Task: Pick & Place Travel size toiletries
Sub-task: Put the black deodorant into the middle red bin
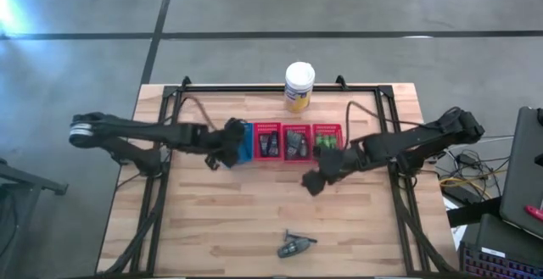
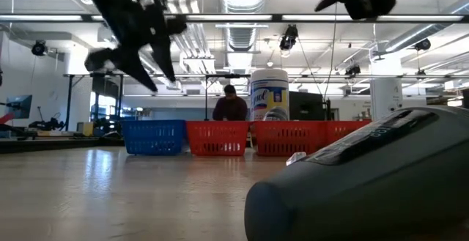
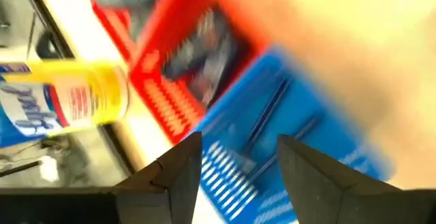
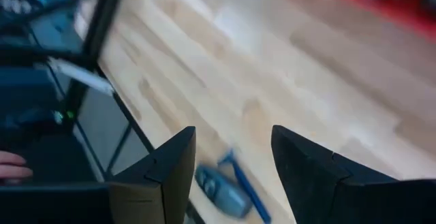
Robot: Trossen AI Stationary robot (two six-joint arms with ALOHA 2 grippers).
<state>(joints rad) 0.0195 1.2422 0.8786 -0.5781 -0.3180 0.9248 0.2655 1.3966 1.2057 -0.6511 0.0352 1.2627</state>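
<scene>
On the table's near part lie a dark grey oval tube and a thin stick. The right wrist view shows the tube with the stick beside it. The tube fills the low view's foreground. My right gripper hangs open and empty above mid-table, between the baskets and that pair. My left gripper, open and empty, hovers over the blue basket, which holds thin dark sticks. Three red baskets hold dark tubes and green bottles.
The four baskets stand in a row at the table's far middle. The large yellow white-lidded canister stands behind them at the far edge. Black frame rails run along both table sides. Bare wood lies between the baskets and the near pair. A person sits beyond the table.
</scene>
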